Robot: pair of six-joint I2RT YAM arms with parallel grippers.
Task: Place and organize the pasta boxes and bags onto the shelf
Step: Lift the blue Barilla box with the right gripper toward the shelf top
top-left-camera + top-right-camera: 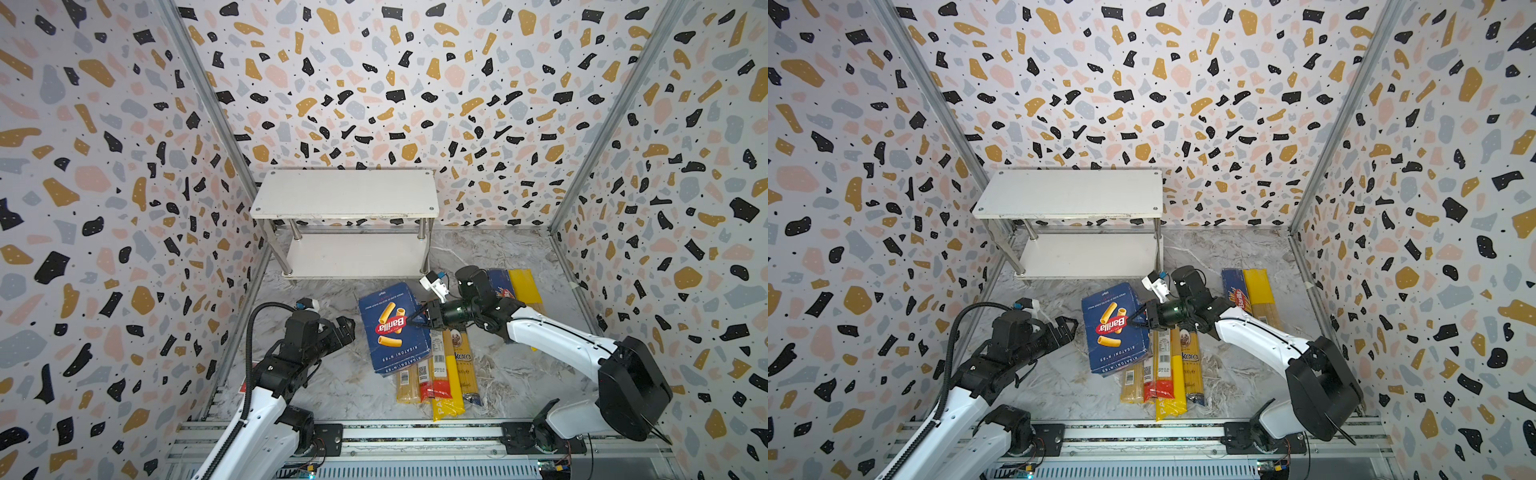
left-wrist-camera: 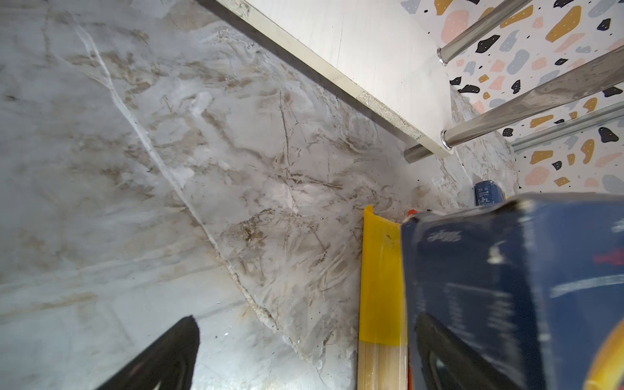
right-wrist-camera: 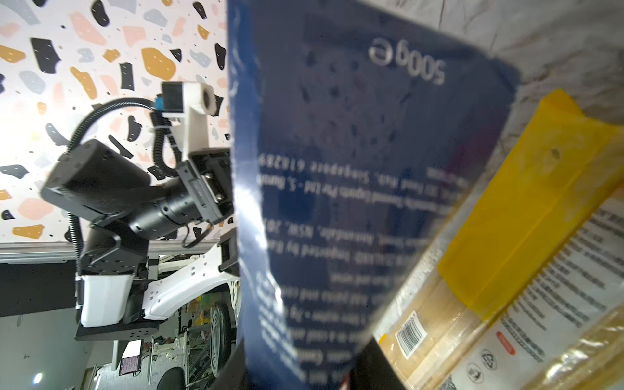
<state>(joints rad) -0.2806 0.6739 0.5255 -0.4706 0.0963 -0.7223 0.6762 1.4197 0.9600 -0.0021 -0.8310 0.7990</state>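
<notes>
The wide blue rigatoni box hangs tilted above several spaghetti bags in both top views. My right gripper is shut on the box's right edge, with one finger on each face of the box. My left gripper hangs open and empty just left of the box. The narrow spaghetti box and a yellow-ended bag lie at the right, partly behind my right arm. The white two-tier shelf stands bare at the back.
Under the box and to its right lie a red-ended bag, a yellow-ended bag and the blue-and-yellow ankara bag. Terrazzo walls close in three sides. An aluminium rail runs along the front edge. The shelf's lower board sits close ahead of my left gripper.
</notes>
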